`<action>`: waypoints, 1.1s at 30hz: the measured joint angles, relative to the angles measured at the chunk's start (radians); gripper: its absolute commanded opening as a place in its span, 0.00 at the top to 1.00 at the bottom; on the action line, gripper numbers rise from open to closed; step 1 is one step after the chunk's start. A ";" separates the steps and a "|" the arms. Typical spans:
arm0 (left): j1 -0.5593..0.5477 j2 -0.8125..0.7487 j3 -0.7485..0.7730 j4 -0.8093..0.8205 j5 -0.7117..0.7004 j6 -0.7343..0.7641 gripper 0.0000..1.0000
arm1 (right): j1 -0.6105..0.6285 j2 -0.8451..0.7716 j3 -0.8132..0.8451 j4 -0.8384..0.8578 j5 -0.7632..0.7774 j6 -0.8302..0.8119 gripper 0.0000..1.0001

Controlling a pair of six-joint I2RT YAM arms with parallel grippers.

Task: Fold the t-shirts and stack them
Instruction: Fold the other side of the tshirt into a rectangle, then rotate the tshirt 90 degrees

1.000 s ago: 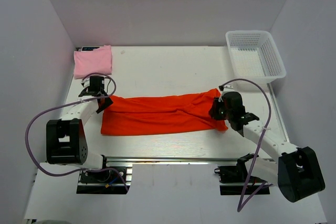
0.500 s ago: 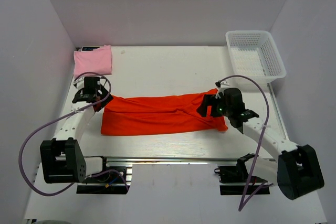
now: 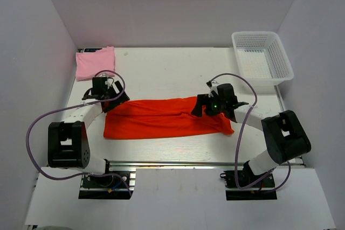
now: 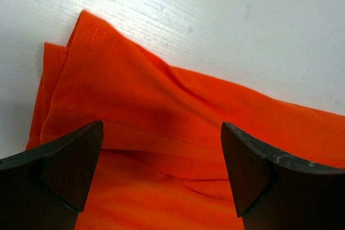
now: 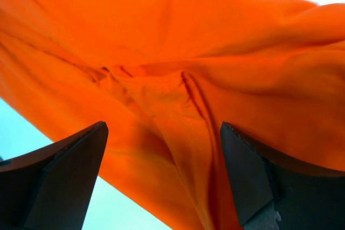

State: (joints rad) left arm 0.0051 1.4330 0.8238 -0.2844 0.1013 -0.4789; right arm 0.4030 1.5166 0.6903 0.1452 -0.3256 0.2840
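The orange-red t-shirt (image 3: 161, 118) lies folded lengthwise into a long strip across the middle of the table. My left gripper (image 3: 116, 99) is open over the strip's far left corner. In the left wrist view its fingers (image 4: 59, 176) straddle the flat orange cloth (image 4: 161, 106) without pinching it. My right gripper (image 3: 202, 105) is open over the strip's rumpled right end. The right wrist view shows wrinkled orange cloth (image 5: 178, 52) between the spread fingers (image 5: 253, 176), with nothing gripped. The pale pink t-shirt (image 3: 96, 63) lies folded at the far left corner.
A white mesh basket (image 3: 262, 56) stands at the far right corner. The white table (image 3: 172, 71) is walled on three sides. The arm bases and a metal rail (image 3: 178, 164) run along the near edge.
Both grippers have opened and let go of the orange-red t-shirt. The right gripper has moved left along the strip's far edge. The left gripper has shifted slightly right.
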 measured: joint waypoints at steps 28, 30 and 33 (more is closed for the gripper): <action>0.011 0.058 -0.055 -0.075 -0.136 -0.019 0.00 | 0.106 -0.283 -0.102 -0.108 -0.152 -0.025 0.10; 0.011 0.052 -0.056 -0.095 -0.150 -0.035 0.00 | 0.105 -0.230 -0.075 -0.125 -0.072 0.010 0.10; 0.005 0.024 -0.072 -0.127 -0.167 -0.069 0.00 | 0.100 -0.126 -0.034 -0.146 0.027 0.075 0.10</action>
State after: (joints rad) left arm 0.0105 1.4570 0.7517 -0.4118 -0.0662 -0.5484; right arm 0.5034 1.3907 0.6559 -0.0010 -0.2985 0.3588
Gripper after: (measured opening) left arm 0.995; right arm 0.902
